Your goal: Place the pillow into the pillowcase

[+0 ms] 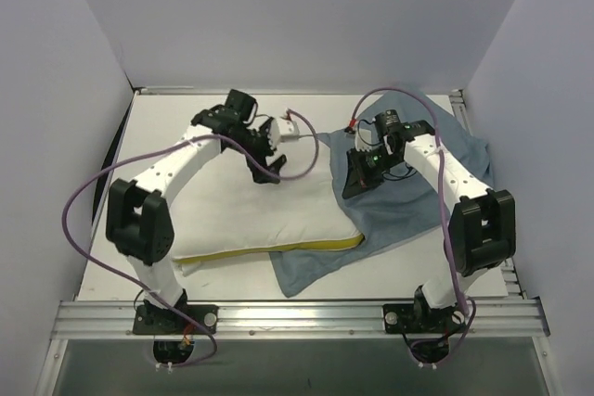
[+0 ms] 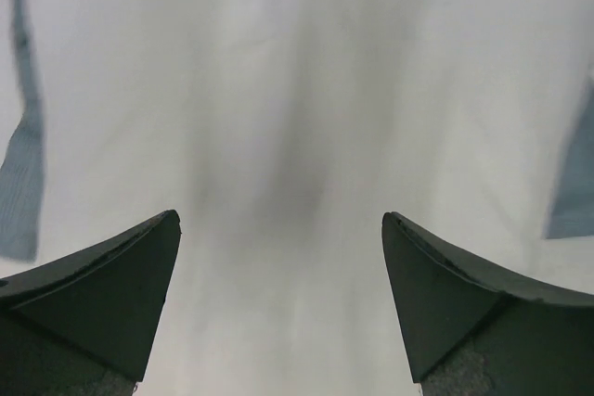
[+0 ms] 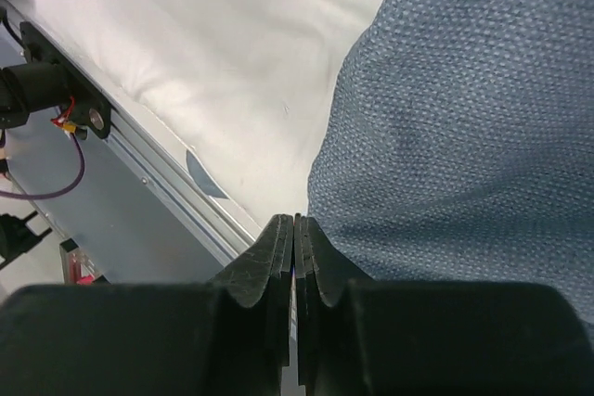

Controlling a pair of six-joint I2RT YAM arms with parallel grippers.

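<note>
White and puffy, the pillow (image 1: 251, 215) lies across the middle of the desk (image 1: 167, 118), its yellow-banded edge turned toward the bottom of the overhead frame. Nearly all of its length is bare. Only its right end overlaps the grey-blue pillowcase (image 1: 418, 201), which is spread flat toward the right of the frame with one corner poking out below the yellow band. As far as you can see, the pillow rests on the cloth, not inside it. Whether its far right corner has entered the mouth cannot be told from these views.

Your left end effector (image 1: 269, 172) hangs just over the upper part of the pillow with its jaws spread as wide as they go, holding nothing. Its wrist view shows the two dark fingers (image 2: 121, 275) apart above white fabric, with slivers of blue cloth at both side edges.

Your right end effector (image 1: 357, 183) sits where pillow and pillowcase (image 3: 445, 118) meet. Its jaws are pressed fully together, and you cannot tell whether a thin fold of cloth is pinched between them.

By my reading the job is barely begun. You have yet to find and lift the opening, hold it wide, and feed the pillow through, and the limp cloth may well slip or bunch.
</note>
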